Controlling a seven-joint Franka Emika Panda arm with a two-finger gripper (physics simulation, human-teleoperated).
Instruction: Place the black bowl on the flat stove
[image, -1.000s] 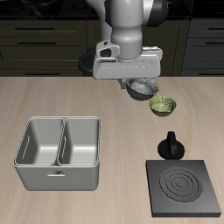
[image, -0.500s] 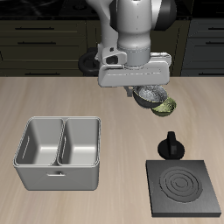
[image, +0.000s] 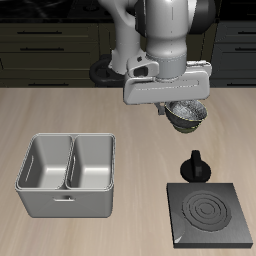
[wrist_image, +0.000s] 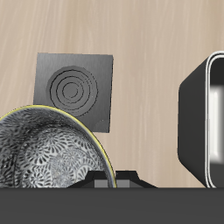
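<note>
My gripper (image: 172, 105) is shut on the rim of the black bowl (image: 187, 116) and holds it tilted above the table, toward the back. The bowl's grey-white mottled inside shows large in the wrist view (wrist_image: 48, 153), right by my fingers (wrist_image: 112, 181). A thin green-yellow edge runs along its rim there. The flat stove (image: 210, 212) is a black square plate with ring marks near the table's front edge, well forward of the bowl. It also shows in the wrist view (wrist_image: 77, 87). The green-yellow bowl is hidden behind the held bowl.
A grey double-basin metal tray (image: 68, 172) stands near the front edge, away from the stove; its wall shows in the wrist view (wrist_image: 203, 122). A small black knob (image: 195, 166) stands on the table between the bowl and the stove. A dark round thing (image: 100, 72) lies behind the arm.
The gripper has carried the black bowl up and toward the stove's side of the table. It now covers the green-yellow bowl, which showed beside it before.
</note>
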